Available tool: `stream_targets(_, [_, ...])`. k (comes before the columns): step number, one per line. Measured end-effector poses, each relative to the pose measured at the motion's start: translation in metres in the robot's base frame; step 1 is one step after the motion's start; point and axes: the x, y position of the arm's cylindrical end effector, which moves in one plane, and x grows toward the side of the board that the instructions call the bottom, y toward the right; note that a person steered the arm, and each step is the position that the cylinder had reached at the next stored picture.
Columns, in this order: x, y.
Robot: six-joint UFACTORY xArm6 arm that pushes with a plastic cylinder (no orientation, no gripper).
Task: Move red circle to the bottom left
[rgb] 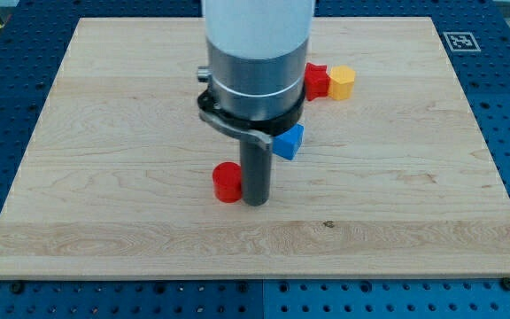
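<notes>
My tip [255, 203] rests against the right side of the red circle [227, 182], a short glossy cylinder standing upright near the worktop's [104, 133] centre; the tool, a plain rod, holds nothing.

Rod with my tip [256, 202] rests on the wooden board [104, 177], touching the red circle [227, 182] on the circle's right. Blue block [289, 142] lies upper right of the circle; red block [315, 81] and yellow block [341, 82], touching, farther up-right.
</notes>
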Motion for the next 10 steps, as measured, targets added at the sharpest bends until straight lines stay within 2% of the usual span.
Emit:
stream_targets(1, [0.004,-0.014])
stream_targets(4, [-0.004,0.006])
stream_targets(8, [0.000,-0.071])
stream_targets(10, [-0.010,-0.041])
